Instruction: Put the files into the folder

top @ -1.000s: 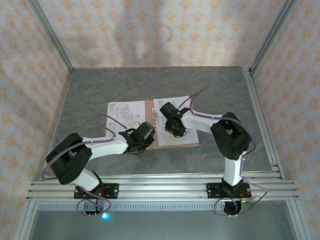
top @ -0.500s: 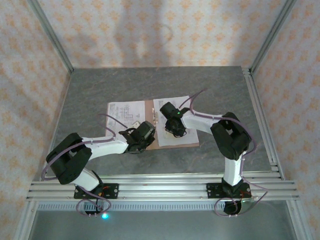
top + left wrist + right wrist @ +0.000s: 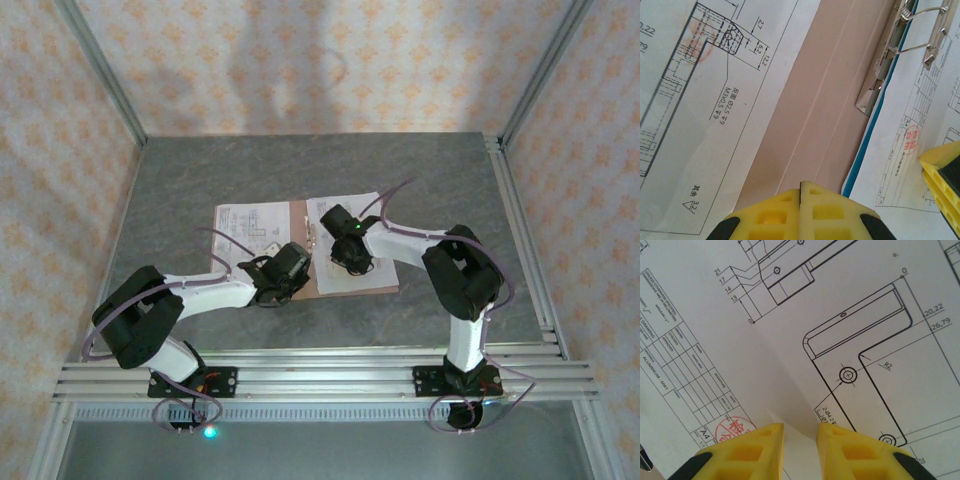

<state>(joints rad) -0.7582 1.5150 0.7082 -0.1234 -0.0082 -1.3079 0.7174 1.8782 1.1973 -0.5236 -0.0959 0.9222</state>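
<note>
Nothing moved: left jaws clenched empty over the folder, right jaws slightly parted over its files; filing stalled.

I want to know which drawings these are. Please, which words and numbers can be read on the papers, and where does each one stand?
"20,22", "26,79": dimensions on the drawing sheet, right wrist view.
"R2": same sheet, at the L-shaped part's inner corner.
"ALUMINUM - 6061", "A4": its title block.
"M3X0.5": left sheet, left wrist view.
"检验合格": red stamp, left wrist view.
The small table words beside it: too blurred to read.
</note>
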